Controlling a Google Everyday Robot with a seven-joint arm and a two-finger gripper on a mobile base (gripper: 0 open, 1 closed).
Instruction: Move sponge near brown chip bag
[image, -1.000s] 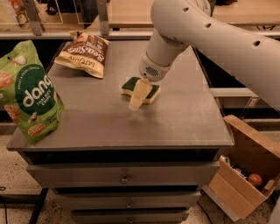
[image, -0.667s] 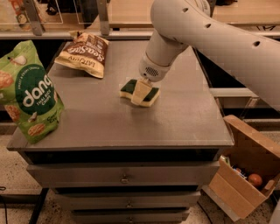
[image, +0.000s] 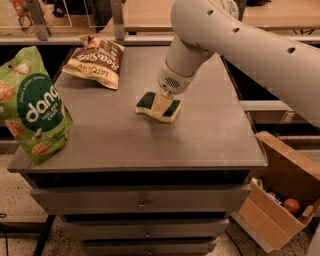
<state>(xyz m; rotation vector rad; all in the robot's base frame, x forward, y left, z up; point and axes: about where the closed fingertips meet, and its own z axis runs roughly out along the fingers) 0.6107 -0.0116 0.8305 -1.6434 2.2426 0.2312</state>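
The sponge (image: 148, 103), dark green on top over pale yellow foam, lies near the middle of the grey cabinet top (image: 200, 140). My gripper (image: 161, 103) comes down on it from above, its pale fingers straddling the sponge's middle and shut on it. The brown chip bag (image: 97, 61), dark brown above and tan below, lies at the back left of the top, a short way up and left of the sponge.
A large bright green "dang" bag (image: 34, 106) stands at the front left edge. An open cardboard box (image: 280, 192) with small items sits on the floor to the right. A rail and shelf run behind the cabinet top.
The gripper has come lower onto the sponge and the sponge is now pinched between the fingers, shifted slightly left.
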